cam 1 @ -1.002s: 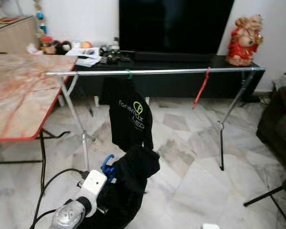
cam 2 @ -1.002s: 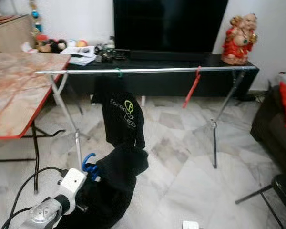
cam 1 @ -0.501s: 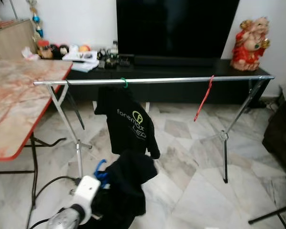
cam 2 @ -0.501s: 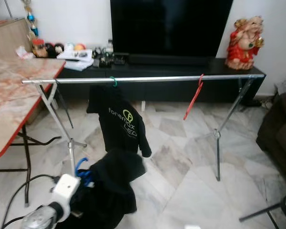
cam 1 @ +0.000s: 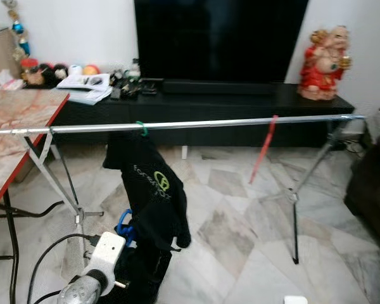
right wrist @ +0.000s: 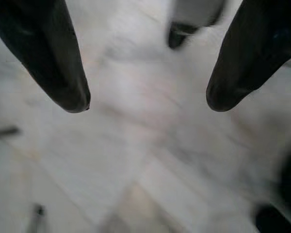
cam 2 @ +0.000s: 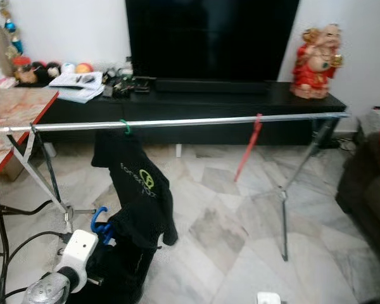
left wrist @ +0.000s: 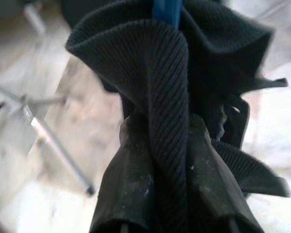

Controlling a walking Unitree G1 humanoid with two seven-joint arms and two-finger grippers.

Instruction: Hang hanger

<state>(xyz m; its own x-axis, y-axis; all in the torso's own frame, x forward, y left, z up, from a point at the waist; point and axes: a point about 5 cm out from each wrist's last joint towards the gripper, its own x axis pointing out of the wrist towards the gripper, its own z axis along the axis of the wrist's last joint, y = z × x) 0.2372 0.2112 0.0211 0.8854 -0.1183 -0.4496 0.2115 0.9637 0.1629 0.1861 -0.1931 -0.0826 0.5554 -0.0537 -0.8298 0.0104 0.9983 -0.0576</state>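
Looking from the left eye view, the left end effector (cam 1: 123, 235) holds a blue hanger (cam 1: 124, 223) draped with a dark garment (cam 1: 144, 269) low near the floor, well below the rail (cam 1: 196, 125), where 1 black shirt (cam 1: 151, 193) on a green hook and 1 bare red hanger (cam 1: 263, 149) already hang. The right eye view shows the same. In the left wrist view, the fingers clamp ribbed dark cloth around the blue hanger. In the right wrist view, the right end effector (right wrist: 148, 104) gapes wide over marble floor (right wrist: 136, 160). Lifting and hooking appear left.
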